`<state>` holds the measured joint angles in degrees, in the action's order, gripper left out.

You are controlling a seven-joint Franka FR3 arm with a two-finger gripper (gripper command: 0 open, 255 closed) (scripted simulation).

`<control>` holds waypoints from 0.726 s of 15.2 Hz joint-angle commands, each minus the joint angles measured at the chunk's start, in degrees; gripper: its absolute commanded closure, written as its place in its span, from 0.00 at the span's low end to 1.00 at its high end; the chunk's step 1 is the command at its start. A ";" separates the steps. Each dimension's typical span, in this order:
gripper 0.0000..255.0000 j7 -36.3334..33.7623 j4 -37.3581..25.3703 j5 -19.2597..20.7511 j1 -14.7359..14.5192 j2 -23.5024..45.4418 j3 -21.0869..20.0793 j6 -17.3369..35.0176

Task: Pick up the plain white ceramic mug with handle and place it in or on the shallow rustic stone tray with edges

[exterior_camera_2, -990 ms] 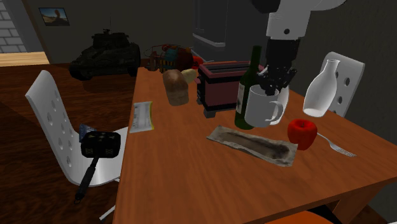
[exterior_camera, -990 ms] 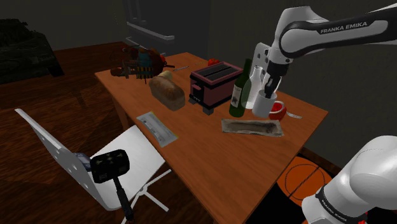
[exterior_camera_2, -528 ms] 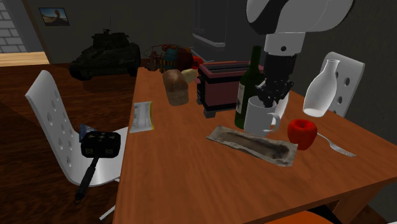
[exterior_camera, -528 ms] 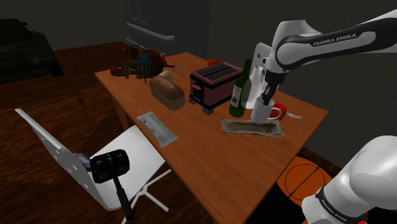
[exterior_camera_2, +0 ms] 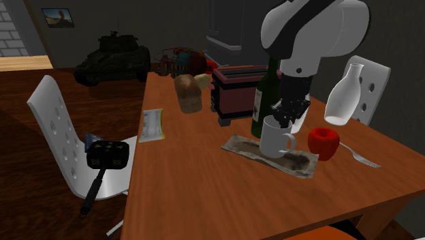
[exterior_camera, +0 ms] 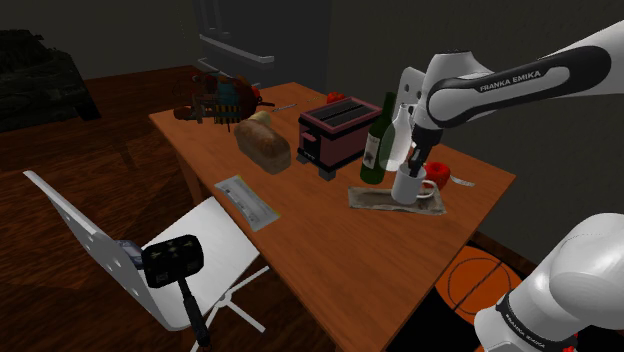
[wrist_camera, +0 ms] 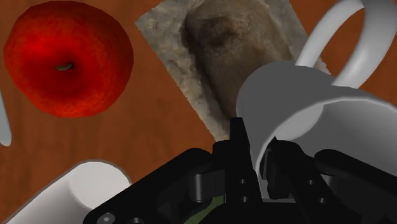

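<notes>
Right of centre in the second exterior view, I see the stone tray (exterior_camera_2: 302, 162) lying flat on the worktop (exterior_camera_2: 197, 184), with the white mug (exterior_camera_2: 274, 142) standing upright on it and a red apple (exterior_camera_2: 323, 142) just beside. My end effector (exterior_camera_2: 282, 120) is clamped on the mug's rim from above. The green bottle (exterior_camera_2: 264, 95) stands behind.

Table (exterior_camera_2: 204, 191): brown wood; we see it carrying most of what follows.
Apple (exterior_camera_2: 323, 142): red, stem up, with a fork (exterior_camera_2: 357, 158) just beside it.
Bottle (exterior_camera_2: 262, 109): dark green, upright, near the toaster.
Toaster (exterior_camera_2: 235, 92): dark red, two slots on top.
Bread (exterior_camera_2: 189, 94): a brown loaf beside the toaster.
Vase (exterior_camera_2: 347, 95): white, narrow-necked, behind the apple.
Chair (exterior_camera_2: 51, 129): white, with a black gadget (exterior_camera_2: 107, 155) on its seat (we cannot tell what it is).
Tank (exterior_camera_2: 112, 58): a dark model on the floor, well apart from the table.
Basketball (exterior_camera: 478, 285): orange, on the floor by the table's edge.
</notes>
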<state>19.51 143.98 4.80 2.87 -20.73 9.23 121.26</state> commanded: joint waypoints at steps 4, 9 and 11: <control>1.00 -0.01 0.15 -0.02 -0.02 0.27 0.01 0.47; 0.00 -0.01 0.15 -0.02 -0.02 0.27 0.01 0.46; 0.00 -0.01 0.15 -0.02 -0.02 0.27 0.01 0.46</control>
<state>19.50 144.13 4.78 2.85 -20.47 9.24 121.72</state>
